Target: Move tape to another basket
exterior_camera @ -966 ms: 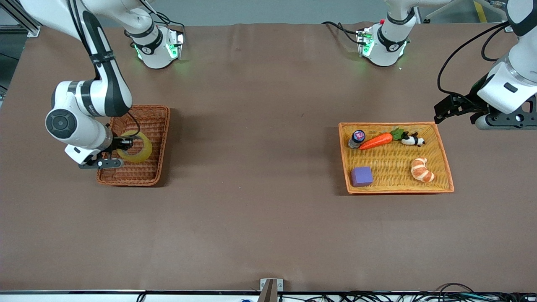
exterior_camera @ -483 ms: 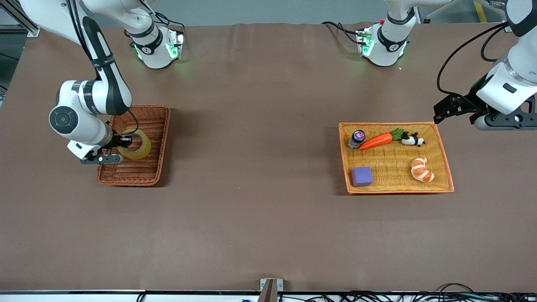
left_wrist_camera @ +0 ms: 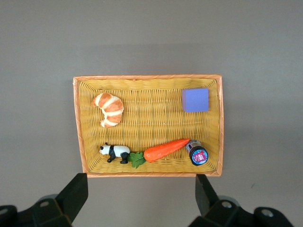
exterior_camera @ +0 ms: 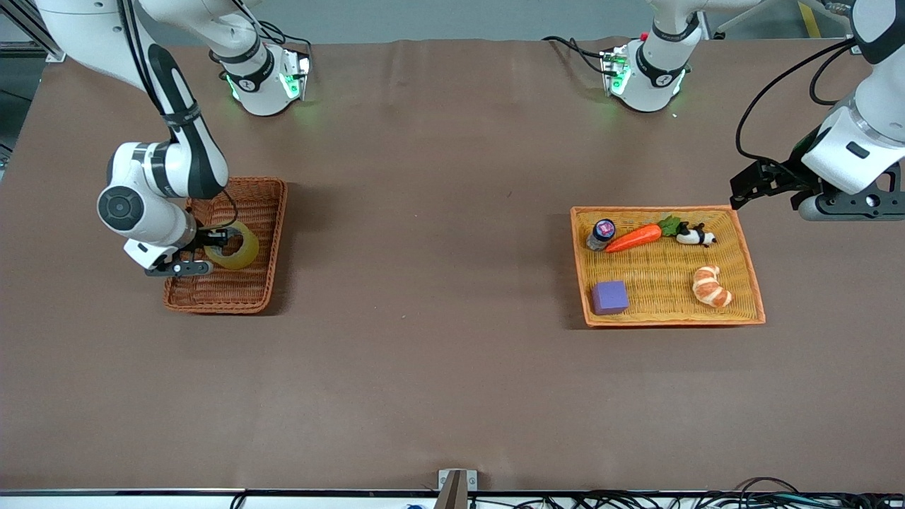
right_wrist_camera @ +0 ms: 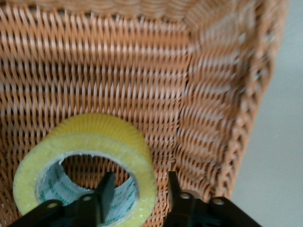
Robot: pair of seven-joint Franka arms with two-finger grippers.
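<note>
The tape [exterior_camera: 235, 244] is inside the reddish-brown basket [exterior_camera: 274, 233] at the right arm's end of the table [exterior_camera: 438, 283], being let go by the right pincer [exterior_camera: 211, 241], in what appears to be the closing stage of the move. One finger [right_wrist_camera: 105, 191] sits inside the roll's hollow core and the other stands clear of the outer face, so the wall of the ring is no longer pinched between them, the jaws opening around it. In the right wrist view the translucent yellowish roll stands tilted on edge, close to the basket's woven floor and one upright side. What seems to remain is lifting the jaws clear.

At the other end of the table, the left pincer [exterior_camera: 751, 185] waits in the air with its fingers spread wide, holding nothing, above the table by the farther edge of the shallow orange-yellow tray [exterior_camera: 672, 319]. That tray carries a carrot [exterior_camera: 634, 237], a toy panda [exterior_camera: 695, 235], a croissant [exterior_camera: 711, 285], a purple block [exterior_camera: 610, 297] and a small bottle [exterior_camera: 601, 234].
</note>
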